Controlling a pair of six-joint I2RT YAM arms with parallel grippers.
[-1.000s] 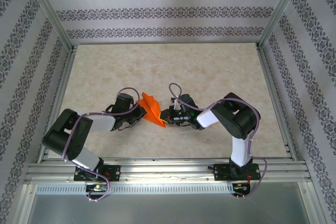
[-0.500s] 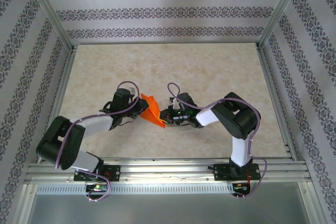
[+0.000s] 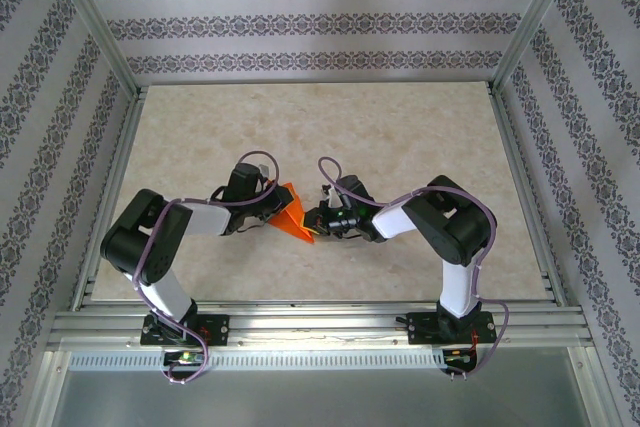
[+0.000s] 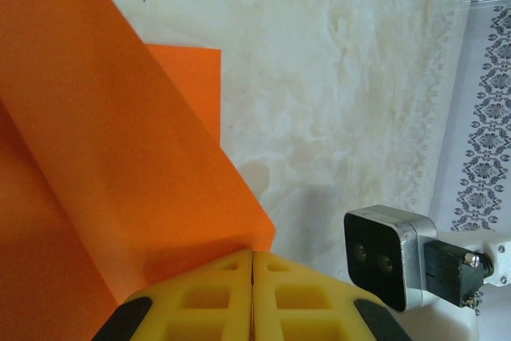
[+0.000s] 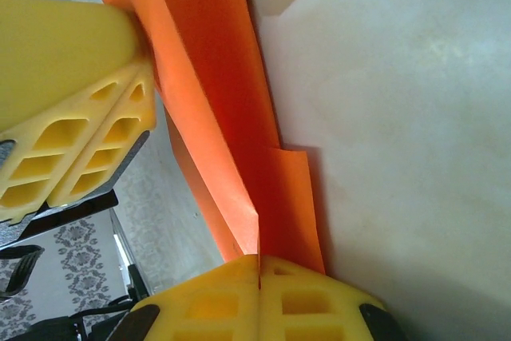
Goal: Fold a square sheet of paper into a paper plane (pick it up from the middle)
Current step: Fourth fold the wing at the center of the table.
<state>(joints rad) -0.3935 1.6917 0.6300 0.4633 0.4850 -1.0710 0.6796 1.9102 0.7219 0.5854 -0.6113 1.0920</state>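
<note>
At mid-frame overhead, the left gripper (image 3: 275,211) was seen shut against the folded orange paper (image 3: 292,219), whose right edge was pinched by the fully closed right gripper (image 3: 312,219), the layered creases being made plain by the wrist views.

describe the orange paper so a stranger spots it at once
On the beige marbled table, look near its middle. The folded orange paper lies there between the left gripper and right gripper, its vivid orange and sharp creases unlike their black bodies.
</note>
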